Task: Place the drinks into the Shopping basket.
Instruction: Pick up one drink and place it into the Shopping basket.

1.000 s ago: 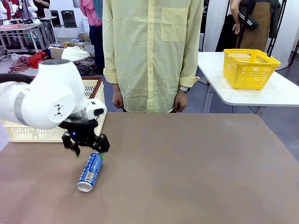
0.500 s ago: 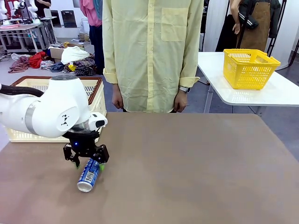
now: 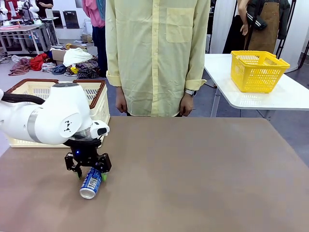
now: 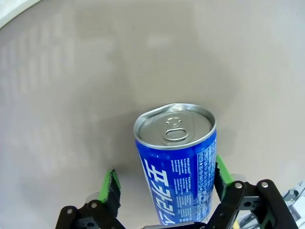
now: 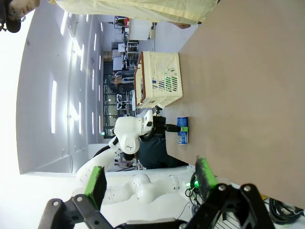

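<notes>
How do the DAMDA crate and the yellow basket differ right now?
The Shopping basket is cream with a brown rim; the yellow basket is all yellow mesh and smaller. The Shopping basket stands behind the left arm at the brown table's edge; the yellow basket stands on the white side table.

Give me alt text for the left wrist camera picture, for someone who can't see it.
A blue can with white print and a silver pull-tab top lies on a brown tabletop, between the open green-padded fingers of the left gripper. One pad sits against the can's side; the other pad stands apart from it.
</notes>
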### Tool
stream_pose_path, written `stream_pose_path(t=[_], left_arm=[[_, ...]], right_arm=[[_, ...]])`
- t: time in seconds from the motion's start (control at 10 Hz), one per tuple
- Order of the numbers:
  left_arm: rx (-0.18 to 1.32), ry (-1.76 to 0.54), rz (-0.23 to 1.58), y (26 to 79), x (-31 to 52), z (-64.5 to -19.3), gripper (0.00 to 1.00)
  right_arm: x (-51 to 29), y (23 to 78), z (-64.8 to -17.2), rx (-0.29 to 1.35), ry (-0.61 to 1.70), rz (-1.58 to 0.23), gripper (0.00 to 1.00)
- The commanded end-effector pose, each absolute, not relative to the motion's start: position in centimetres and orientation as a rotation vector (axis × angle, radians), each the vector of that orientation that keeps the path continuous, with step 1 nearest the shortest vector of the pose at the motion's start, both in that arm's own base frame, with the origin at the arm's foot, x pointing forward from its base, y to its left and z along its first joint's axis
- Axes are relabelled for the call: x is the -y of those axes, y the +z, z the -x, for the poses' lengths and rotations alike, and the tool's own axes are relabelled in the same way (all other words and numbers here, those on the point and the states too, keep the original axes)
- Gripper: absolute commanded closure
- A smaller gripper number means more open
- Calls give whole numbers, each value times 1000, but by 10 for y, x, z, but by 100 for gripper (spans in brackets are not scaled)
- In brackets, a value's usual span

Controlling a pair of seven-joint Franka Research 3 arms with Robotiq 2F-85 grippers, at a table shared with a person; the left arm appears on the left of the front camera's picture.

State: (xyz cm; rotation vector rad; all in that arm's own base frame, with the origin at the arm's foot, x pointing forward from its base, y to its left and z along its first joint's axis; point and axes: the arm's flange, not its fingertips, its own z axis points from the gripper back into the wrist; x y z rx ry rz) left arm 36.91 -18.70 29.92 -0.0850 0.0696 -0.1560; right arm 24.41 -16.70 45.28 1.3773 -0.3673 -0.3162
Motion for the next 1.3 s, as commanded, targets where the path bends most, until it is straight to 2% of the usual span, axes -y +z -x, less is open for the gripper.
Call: stream_pose_path(t=[0.0,0.1,0.9,1.2], left_arm=[[-64,-182,121,283,163,-320,78],[-71,-188,119,282,164,-320,100],[-72,-220,157,290,165,-321,100],[47,-287,175,361,175,-304,100]], right_arm=[[167,459,-247,370,-329,-1399,0],[167,459,-247,370,-329,-1399,0],[167,459,-247,370,-329,-1399,0],[167,459,-247,370,-329,-1399,0]])
